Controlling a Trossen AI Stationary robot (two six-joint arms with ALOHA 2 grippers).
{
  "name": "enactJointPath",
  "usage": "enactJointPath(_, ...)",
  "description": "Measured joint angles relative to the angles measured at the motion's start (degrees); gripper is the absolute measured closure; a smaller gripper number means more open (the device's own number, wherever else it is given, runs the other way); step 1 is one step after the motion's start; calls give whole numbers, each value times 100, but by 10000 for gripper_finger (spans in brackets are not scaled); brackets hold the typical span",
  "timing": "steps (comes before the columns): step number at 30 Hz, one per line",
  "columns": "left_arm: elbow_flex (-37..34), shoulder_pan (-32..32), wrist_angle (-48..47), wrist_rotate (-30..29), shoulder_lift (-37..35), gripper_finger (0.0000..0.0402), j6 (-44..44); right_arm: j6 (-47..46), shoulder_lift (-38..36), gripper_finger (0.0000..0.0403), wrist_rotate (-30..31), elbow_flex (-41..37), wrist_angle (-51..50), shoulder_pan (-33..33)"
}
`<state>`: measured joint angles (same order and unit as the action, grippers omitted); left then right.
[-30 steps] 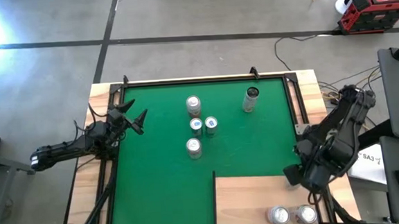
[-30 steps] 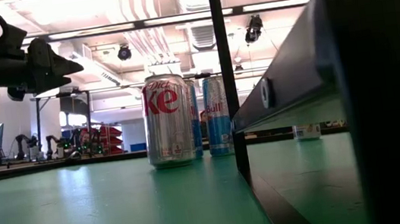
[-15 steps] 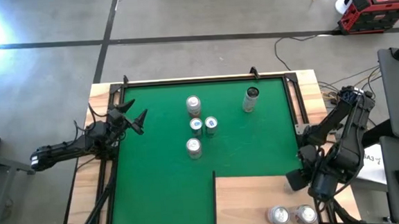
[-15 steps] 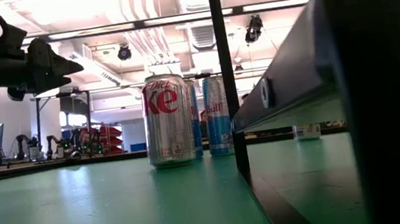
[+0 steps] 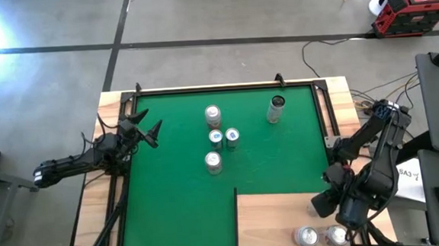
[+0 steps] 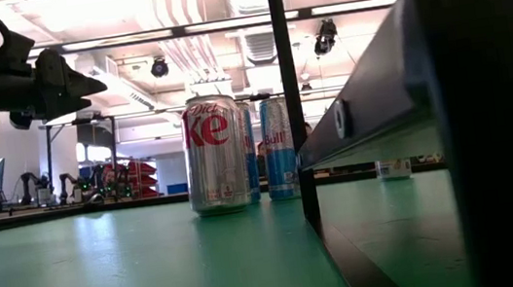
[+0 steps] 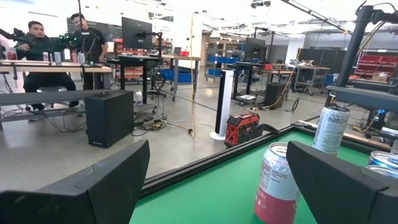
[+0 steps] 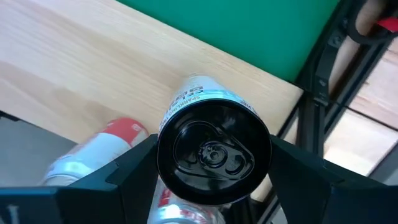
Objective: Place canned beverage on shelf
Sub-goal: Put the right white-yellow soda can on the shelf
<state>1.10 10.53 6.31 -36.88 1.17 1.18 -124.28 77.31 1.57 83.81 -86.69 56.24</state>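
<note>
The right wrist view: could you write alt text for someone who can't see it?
A black-topped can is held upright between the right gripper's dark fingers, above the pale wooden shelf. A red and silver can shows beside it; green mat lies beyond.

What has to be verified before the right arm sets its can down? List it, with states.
1. Right gripper jaws closed on the held can: ok.
2. Bare wood free on the shelf: ok.
3. Clearance from the two shelved cans close by: cannot tell.
4. Left gripper at the mat's left edge, jaws open and empty: ok.
5. Five cans on the green mat, well away from the shelf: ok.
</note>
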Motion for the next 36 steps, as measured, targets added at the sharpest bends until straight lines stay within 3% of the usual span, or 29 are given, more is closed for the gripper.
enactJointPath(25, 0, 0, 0, 0, 0, 38, -1, 1942, 1220, 149, 135, 1409, -344, -1190)
enactJointPath(36, 0, 1, 2, 0, 0, 38, -1, 2410, 2011, 149, 89, 2313, -333, -1355)
